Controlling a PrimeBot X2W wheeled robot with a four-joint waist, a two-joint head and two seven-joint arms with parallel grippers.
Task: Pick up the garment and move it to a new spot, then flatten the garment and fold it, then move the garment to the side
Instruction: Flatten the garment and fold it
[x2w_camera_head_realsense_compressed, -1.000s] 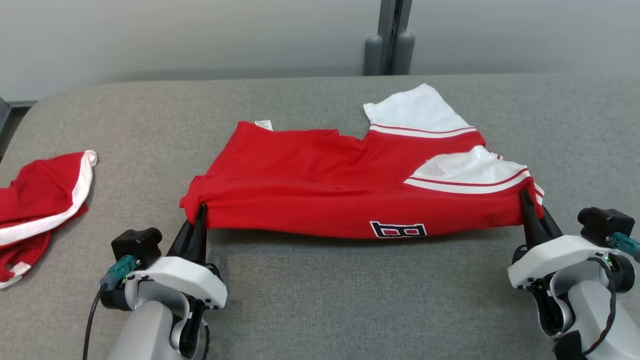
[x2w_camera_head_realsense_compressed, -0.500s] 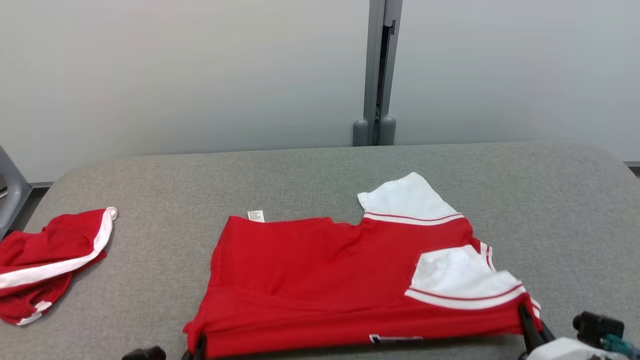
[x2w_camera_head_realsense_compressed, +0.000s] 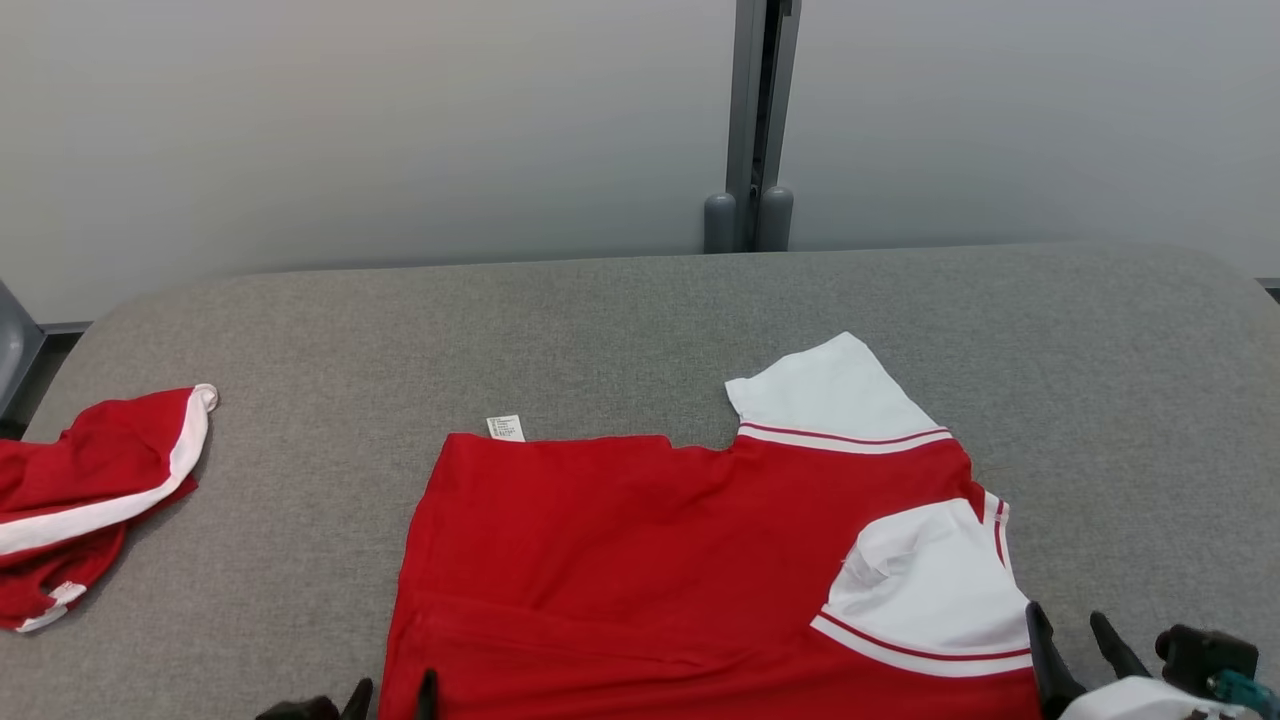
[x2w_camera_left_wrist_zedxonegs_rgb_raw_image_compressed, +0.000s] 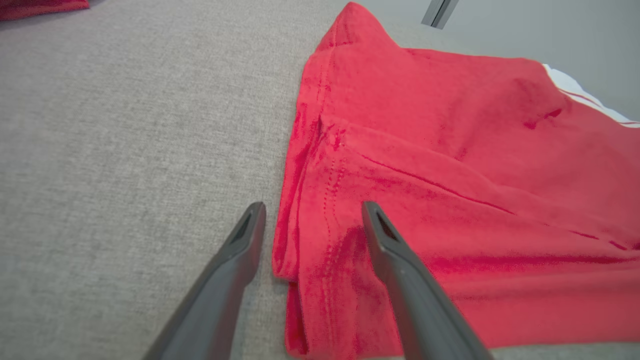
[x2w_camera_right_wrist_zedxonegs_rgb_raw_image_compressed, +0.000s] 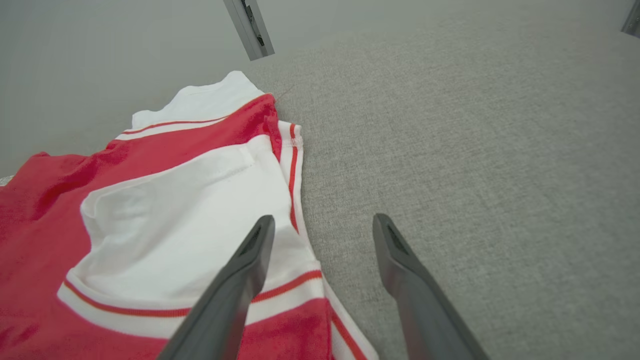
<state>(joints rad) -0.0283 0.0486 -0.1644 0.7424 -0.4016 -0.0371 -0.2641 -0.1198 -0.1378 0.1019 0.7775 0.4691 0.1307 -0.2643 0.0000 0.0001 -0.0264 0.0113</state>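
A red garment (x2w_camera_head_realsense_compressed: 640, 560) with white sleeves lies folded flat on the grey table (x2w_camera_head_realsense_compressed: 600, 320), low in the head view. At its near left corner my left gripper (x2w_camera_head_realsense_compressed: 394, 688) stands open. In the left wrist view that gripper (x2w_camera_left_wrist_zedxonegs_rgb_raw_image_compressed: 312, 210) straddles the garment's (x2w_camera_left_wrist_zedxonegs_rgb_raw_image_compressed: 450, 165) hemmed corner without closing on it. My right gripper (x2w_camera_head_realsense_compressed: 1065, 625) is open at the near right corner, beside the white sleeve (x2w_camera_head_realsense_compressed: 930, 580). In the right wrist view that gripper (x2w_camera_right_wrist_zedxonegs_rgb_raw_image_compressed: 324, 222) has one finger over the striped sleeve (x2w_camera_right_wrist_zedxonegs_rgb_raw_image_compressed: 190, 210) and the other over bare table.
A second red and white garment (x2w_camera_head_realsense_compressed: 90, 490) lies bunched at the table's left edge. A grey post (x2w_camera_head_realsense_compressed: 750, 120) stands behind the table against a pale wall. Bare grey surface stretches behind and to the right of the garment.
Both grippers held the garment's near edge raised a second ago; they have opened and let it go, and it now lies flat. The head camera has tilted up.
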